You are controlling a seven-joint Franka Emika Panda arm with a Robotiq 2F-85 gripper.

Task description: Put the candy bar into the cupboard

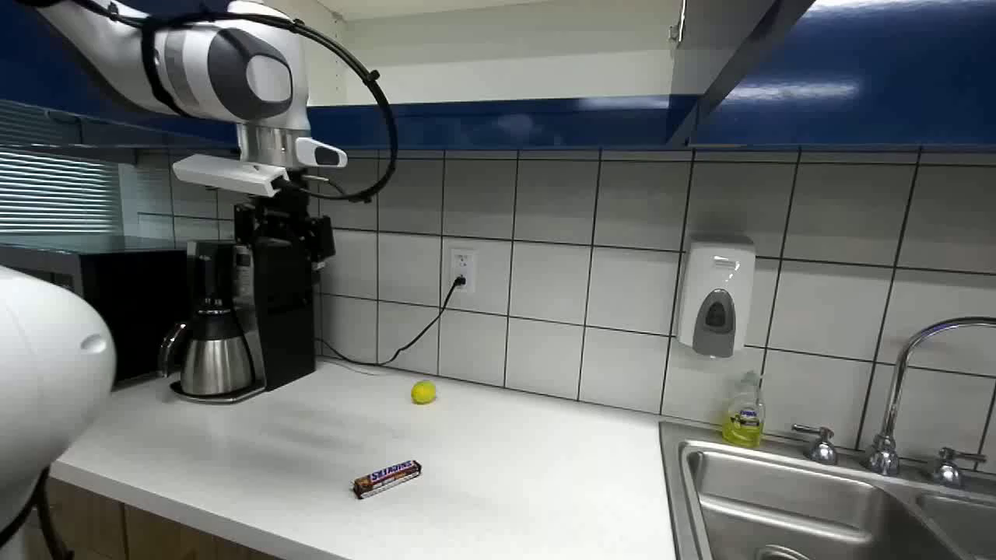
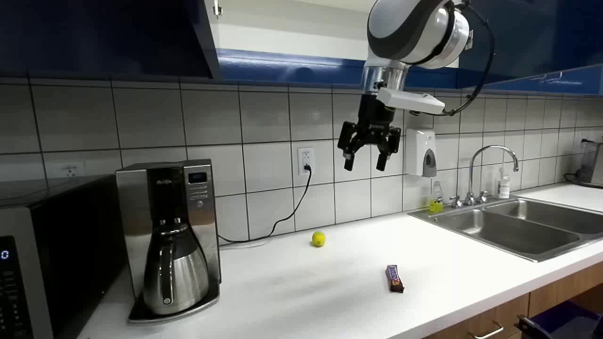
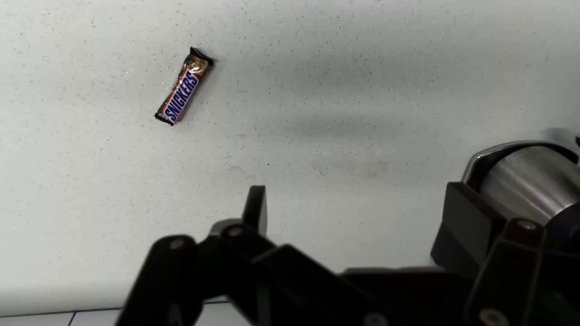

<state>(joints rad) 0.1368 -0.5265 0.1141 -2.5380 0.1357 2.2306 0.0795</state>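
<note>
Bar: on the desk, upper left of the wrist view, nothing touching it
Bar's long axis: slanting in the wrist view from lower left to upper right, nearer upright than level
Tool: jaws spread wide, pointing down, holding nothing, well above the desk
Bar from tool: up and left of the jaws in the wrist view; below and to the right of the tool in both exterior views
Jaw gap: runs about level across the wrist view, so the bar lies more across it than along it; a small turn would probably square the grip on its narrow sides
Arm: only one shows, so no choice of nearer side arises
Ball: upper left of the bar in an exterior view, well apart
Cupboard: top of both exterior views, front open, white inside showing
Next move: probably toward the upper left of the wrist view, then down onto the bar
</note>
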